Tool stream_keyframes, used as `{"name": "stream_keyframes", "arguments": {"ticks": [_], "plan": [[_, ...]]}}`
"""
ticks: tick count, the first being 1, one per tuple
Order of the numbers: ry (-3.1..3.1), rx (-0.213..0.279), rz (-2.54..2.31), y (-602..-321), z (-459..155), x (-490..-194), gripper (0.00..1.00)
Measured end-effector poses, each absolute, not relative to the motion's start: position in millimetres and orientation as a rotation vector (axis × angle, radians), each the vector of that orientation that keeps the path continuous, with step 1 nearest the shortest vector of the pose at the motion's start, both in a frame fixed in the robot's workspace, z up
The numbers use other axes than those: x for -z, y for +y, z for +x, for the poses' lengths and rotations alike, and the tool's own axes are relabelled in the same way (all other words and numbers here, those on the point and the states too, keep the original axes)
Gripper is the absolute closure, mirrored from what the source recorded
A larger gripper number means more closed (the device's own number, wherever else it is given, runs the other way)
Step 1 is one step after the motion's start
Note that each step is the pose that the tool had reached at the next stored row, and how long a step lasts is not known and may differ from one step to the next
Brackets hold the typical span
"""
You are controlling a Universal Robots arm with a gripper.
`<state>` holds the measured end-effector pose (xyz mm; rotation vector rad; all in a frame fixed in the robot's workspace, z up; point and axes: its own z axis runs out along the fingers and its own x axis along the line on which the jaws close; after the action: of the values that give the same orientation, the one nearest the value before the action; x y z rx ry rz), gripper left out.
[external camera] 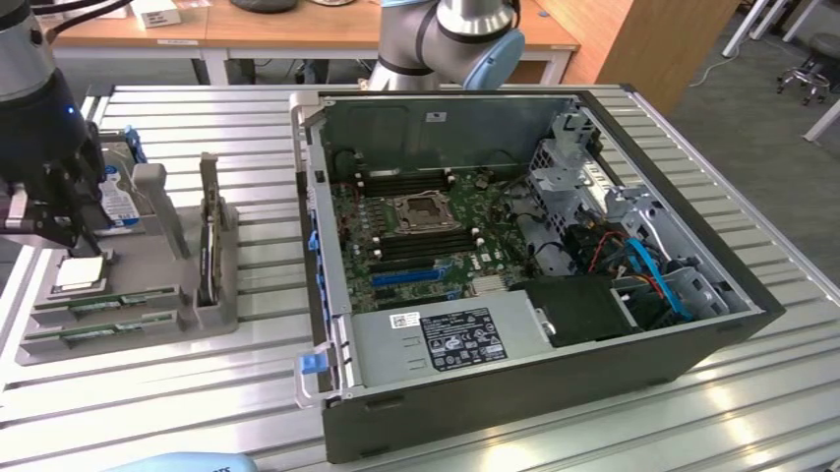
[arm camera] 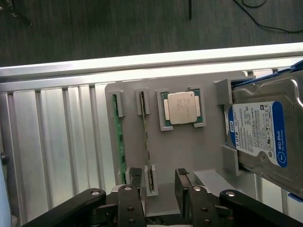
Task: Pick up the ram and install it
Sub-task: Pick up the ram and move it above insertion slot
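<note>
Claw released over the ram, nothing lifted yet.

Up close, the claw hangs part open, jaws straddling one end of the ram, which sits on edge in its slot on the grey tray, with a second stick just beside it. Beyond them lie the processor and the hard drive. Farther along the worktop stands the open computer case, so pickup and install both look undone.

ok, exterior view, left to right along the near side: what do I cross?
ram sticks in the gray tray → blue latch on the computer case → labelled power supply → blue cables
</note>
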<state>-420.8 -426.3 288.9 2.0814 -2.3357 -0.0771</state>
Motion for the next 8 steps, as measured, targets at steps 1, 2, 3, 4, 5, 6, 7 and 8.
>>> {"name": "stream_keyframes", "arguments": {"ticks": [1,2,3,4,5,6,7,8], "plan": [[-2.336,0.077,2.081,-426,-421,-287,0.59],[-2.336,0.077,2.081,-426,-421,-286,0.59],[-2.336,0.077,2.081,-426,-421,-284,0.59],[-2.336,0.077,2.081,-426,-421,-283,0.59],[-2.335,0.077,2.081,-426,-421,-281,0.59],[-2.336,0.077,2.081,-426,-421,-280,0.59],[-2.336,0.077,2.081,-426,-421,-278,0.59],[-2.336,0.077,2.081,-426,-421,-277,0.59]]}}
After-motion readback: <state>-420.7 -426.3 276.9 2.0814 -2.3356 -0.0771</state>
